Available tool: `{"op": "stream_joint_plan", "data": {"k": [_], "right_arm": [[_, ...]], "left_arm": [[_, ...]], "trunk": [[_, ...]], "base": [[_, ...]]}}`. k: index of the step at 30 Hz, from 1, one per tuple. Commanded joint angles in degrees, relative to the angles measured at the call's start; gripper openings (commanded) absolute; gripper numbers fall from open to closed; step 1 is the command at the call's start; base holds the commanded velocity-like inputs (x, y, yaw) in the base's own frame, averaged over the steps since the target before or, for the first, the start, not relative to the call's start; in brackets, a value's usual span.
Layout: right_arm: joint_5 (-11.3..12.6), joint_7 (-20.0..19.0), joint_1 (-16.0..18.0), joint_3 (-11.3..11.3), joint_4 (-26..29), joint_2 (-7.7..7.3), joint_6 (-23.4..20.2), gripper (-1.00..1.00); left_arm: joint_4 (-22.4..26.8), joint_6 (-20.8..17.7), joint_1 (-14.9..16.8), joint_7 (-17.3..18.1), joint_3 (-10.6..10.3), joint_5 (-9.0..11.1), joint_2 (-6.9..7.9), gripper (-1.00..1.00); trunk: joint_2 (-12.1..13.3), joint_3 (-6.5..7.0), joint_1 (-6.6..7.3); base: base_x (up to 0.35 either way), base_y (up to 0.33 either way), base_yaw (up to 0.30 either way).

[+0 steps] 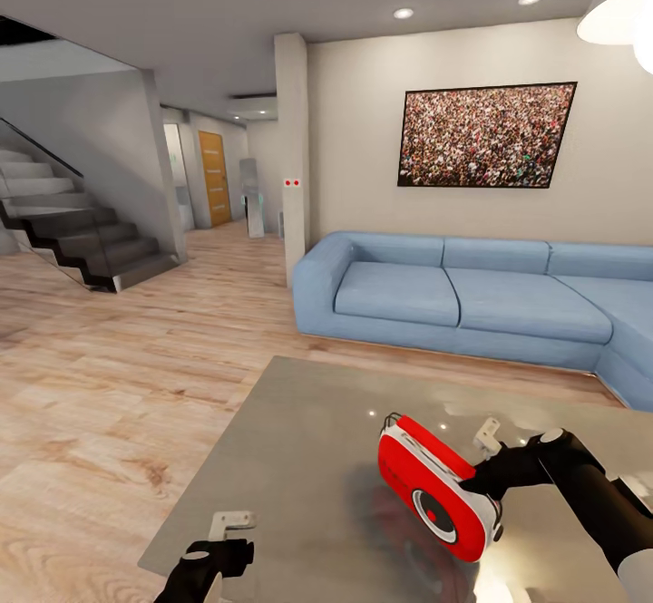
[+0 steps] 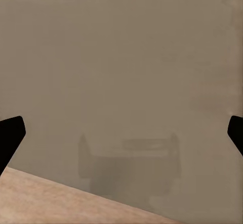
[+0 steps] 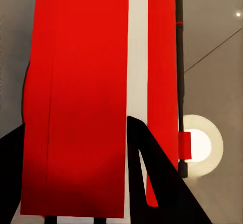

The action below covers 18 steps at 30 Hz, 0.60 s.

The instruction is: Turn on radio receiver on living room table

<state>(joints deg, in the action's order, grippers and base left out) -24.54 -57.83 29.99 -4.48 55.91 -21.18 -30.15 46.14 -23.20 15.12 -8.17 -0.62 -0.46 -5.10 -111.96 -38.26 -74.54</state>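
stairs (image 1: pixel 82 240) rise at the far left, with an orange door (image 1: pixel 214 177) down the hall beyond them. the left gripper (image 1: pixel 227 535) hangs over the near left corner of the table (image 1: pixel 299 458), its fingers (image 2: pixel 10 135) spread wide apart and holding nothing; the left wrist view shows the grey top with wood floor (image 2: pixel 45 198) at one edge. the radio (image 1: pixel 435 487) is held up above the right part of the table, tilted, its dial with a red centre facing near. the right gripper (image 1: pixel 485 485) is closed on the radio from the right side; in the right wrist view the dark fingers (image 3: pixel 152 183) lie against the red body (image 3: pixel 81 97) on both sides. a blue sofa (image 1: pixel 453 299) stands beyond the table, under a crowd picture (image 1: pixel 485 136) on the far wall.
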Motion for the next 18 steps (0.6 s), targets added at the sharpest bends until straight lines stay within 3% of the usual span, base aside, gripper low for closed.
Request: {"op": "stream_joint_plan", "data": {"k": [1,18], "right_arm": [[-0.1,0.0,0.0,0.0,0.0,0.0,-0.1,-1.0],[-0.2,0.1,0.0,0.1,0.0,0.0,-0.1,-1.0]], "left_arm": [[0.0,0.0,0.0,0.0,0.0,0.0,-0.01,1.0],[0.1,0.0,0.0,-0.1,0.0,-0.1,0.35,1.0]], "trunk": [[0.0,-0.01,0.0],[0.0,-0.01,0.0]], "base": [[0.0,0.0,0.0],[0.0,0.0,0.0]]}}
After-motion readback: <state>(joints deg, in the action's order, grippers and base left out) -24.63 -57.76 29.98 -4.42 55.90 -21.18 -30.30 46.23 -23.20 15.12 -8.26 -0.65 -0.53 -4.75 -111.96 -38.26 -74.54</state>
